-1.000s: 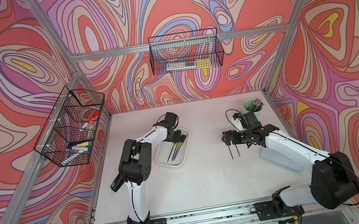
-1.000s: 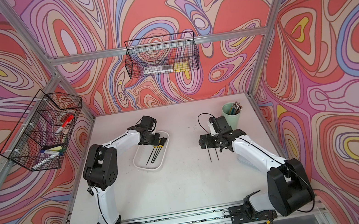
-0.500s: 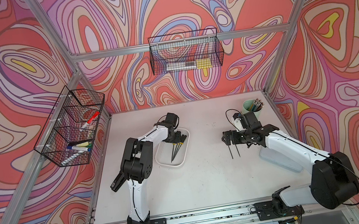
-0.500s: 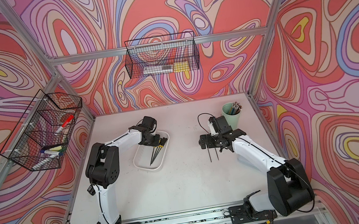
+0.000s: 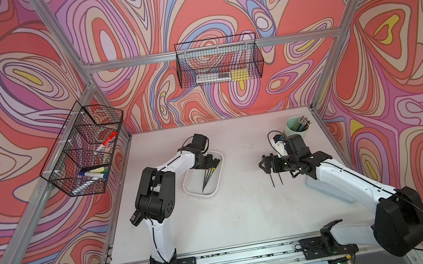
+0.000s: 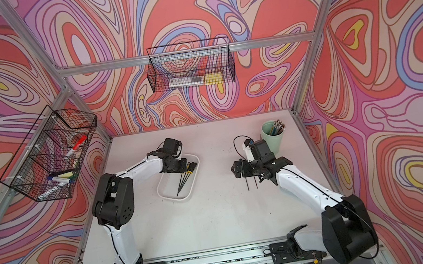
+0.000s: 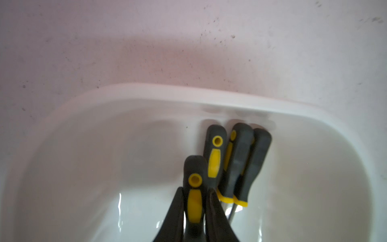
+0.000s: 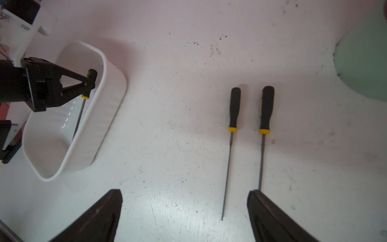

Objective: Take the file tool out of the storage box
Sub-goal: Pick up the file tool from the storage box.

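Observation:
The storage box (image 5: 221,176) is a shallow white tray at mid-table, seen in both top views (image 6: 174,198). Several black-and-yellow file tools (image 5: 207,175) lie in it. My left gripper (image 7: 195,202) is shut on the handle of one file (image 7: 194,186), and three more handles (image 7: 236,159) lie beside it against the box's end wall. In the right wrist view this held file (image 8: 80,113) slants down inside the box (image 8: 109,88). My right gripper (image 8: 184,201) is open above the table, over two files (image 8: 234,109) (image 8: 266,109) lying side by side outside the box.
A mint-green cup of pencils (image 5: 297,132) stands at the back right, behind the right arm. Black wire baskets hang on the left wall (image 5: 85,148) and the back wall (image 5: 218,65). A pale flat plastic piece (image 5: 327,190) lies under the right arm.
My left gripper's fingers have closed on the handle of one file in the box. The right arm has barely moved.

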